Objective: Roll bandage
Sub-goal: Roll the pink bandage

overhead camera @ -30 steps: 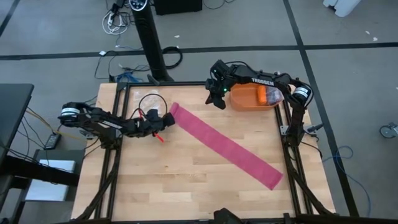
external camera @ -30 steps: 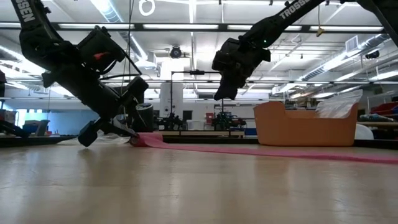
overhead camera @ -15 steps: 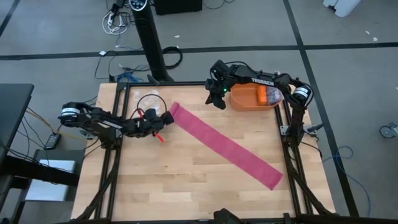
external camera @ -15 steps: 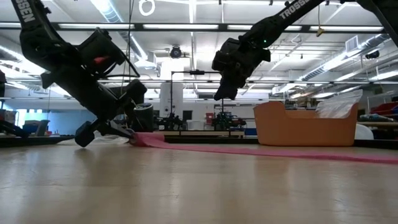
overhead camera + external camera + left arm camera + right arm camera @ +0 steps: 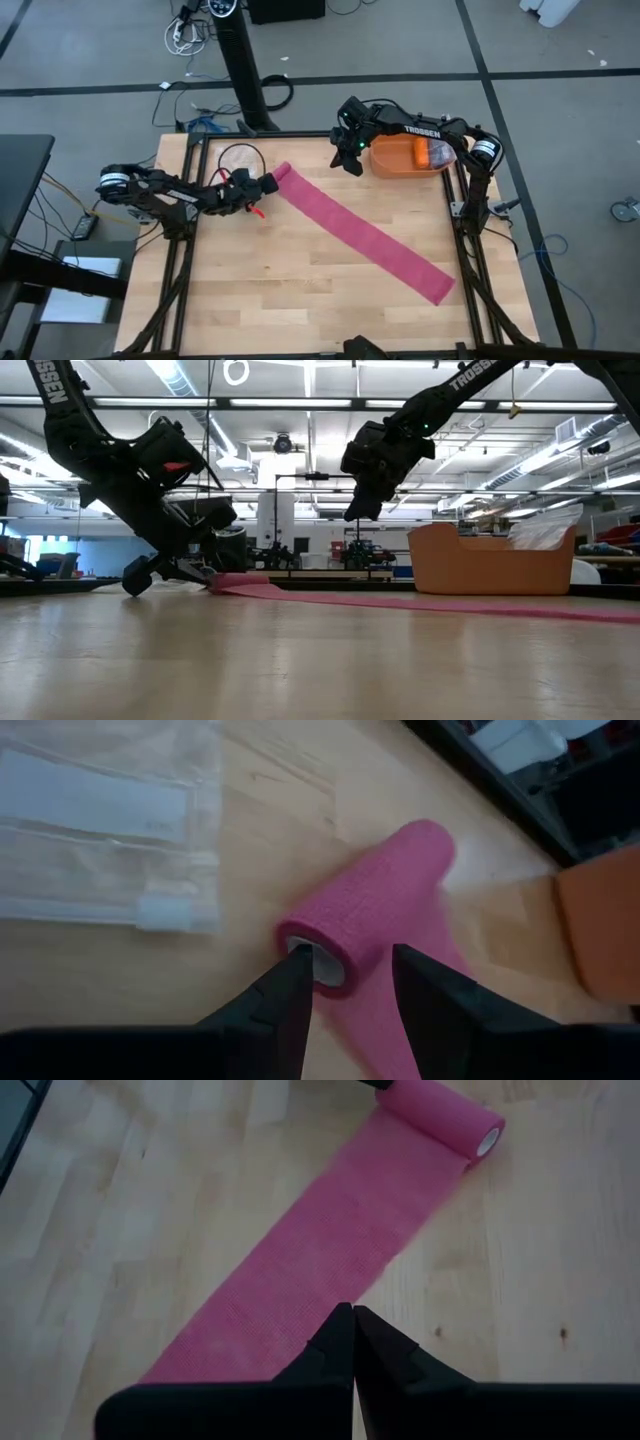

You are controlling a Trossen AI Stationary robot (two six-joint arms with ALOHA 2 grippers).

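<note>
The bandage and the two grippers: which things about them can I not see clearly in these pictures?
- Bandage: in the low view it is edge-on, so its far end is lost.
- Rolled end: in the high view the left gripper is right beside it; the left wrist view does not settle whether the open fingers touch the core.
- Orange bin: the right arm crosses it in the high view, so its contents stay unclear.
- Right gripper: shut, over the strip.

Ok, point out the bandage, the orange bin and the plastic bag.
bandage [image 5: 365, 236]: high view, middle of the flat strip.
orange bin [image 5: 396, 158]: high view, its left part.
plastic bag [image 5: 95, 820]: left wrist view, its middle.
</note>
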